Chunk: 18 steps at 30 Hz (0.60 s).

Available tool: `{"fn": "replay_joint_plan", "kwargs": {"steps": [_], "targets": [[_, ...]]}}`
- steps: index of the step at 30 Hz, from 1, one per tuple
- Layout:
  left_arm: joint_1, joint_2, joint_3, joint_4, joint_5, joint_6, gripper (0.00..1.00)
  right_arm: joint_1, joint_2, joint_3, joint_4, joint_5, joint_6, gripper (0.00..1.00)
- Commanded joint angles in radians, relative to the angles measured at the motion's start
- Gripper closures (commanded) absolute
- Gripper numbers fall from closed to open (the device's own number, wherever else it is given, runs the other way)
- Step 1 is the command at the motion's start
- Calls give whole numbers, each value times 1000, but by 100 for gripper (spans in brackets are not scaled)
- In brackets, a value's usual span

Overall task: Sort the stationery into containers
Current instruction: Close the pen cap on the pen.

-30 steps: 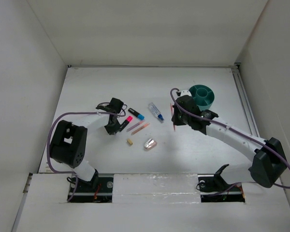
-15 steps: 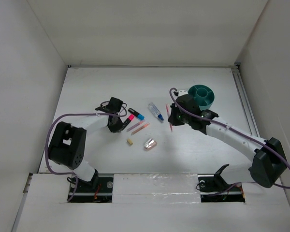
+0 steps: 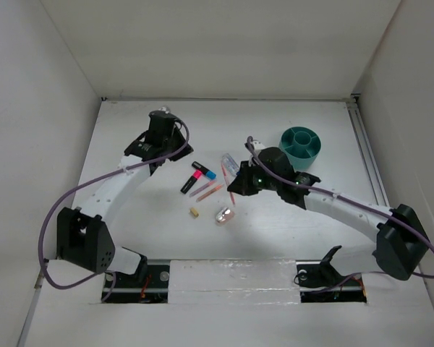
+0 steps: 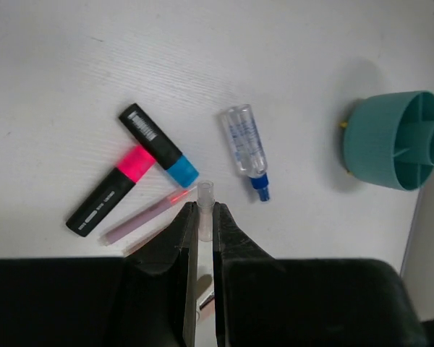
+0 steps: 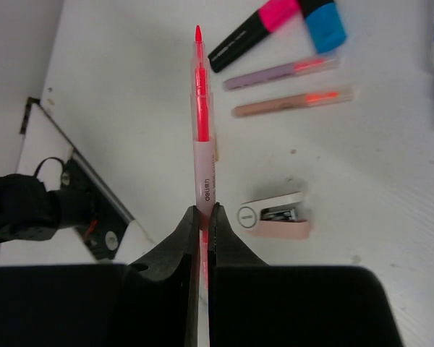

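Note:
My left gripper (image 3: 166,142) (image 4: 205,211) hangs high over the back left of the table, shut on a thin pale pen (image 4: 205,196). My right gripper (image 3: 236,185) (image 5: 203,210) is shut on a thin pink pen (image 5: 202,137) above the silver-pink oval piece (image 3: 224,215) (image 5: 278,217). On the table lie a black marker with a pink cap (image 3: 189,181) (image 4: 108,192), one with a blue cap (image 3: 205,171) (image 4: 159,144), two thin pens (image 3: 207,191) (image 5: 283,72), a tiny tan block (image 3: 194,212) and a clear blue-capped tube (image 3: 230,165) (image 4: 244,141). The teal divided bowl (image 3: 300,142) (image 4: 390,137) stands at the back right.
White walls close in the table on the left, back and right. A metal rail (image 3: 367,155) runs along the right edge. Both arm bases (image 3: 123,278) sit at the near edge, with purple cables looping beside each arm.
My left arm has risen and swung back away from the markers, its jaws now shut on the pale pen. My right gripper has carried the pink pen leftward, away from the bowl.

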Motion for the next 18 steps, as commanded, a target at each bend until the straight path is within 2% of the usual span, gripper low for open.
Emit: {"fn": "replay_joint_plan", "kwargs": {"steps": [1, 3, 7, 12, 18], "targets": [[1, -68, 5, 54, 77, 26, 100, 30, -21, -22, 201, -101, 122, 100], [1, -114, -11, 103, 126, 12, 100, 39, -21, -33, 241, -101, 150, 100], [10, -213, -119, 313, 252, -6, 100, 59, -21, -53, 329, -132, 206, 100], [19, -272, -142, 344, 293, 3, 100, 59, -30, -90, 472, -146, 265, 100], [19, -306, -193, 407, 353, 12, 100, 59, 2, -82, 546, -198, 296, 100]]}}
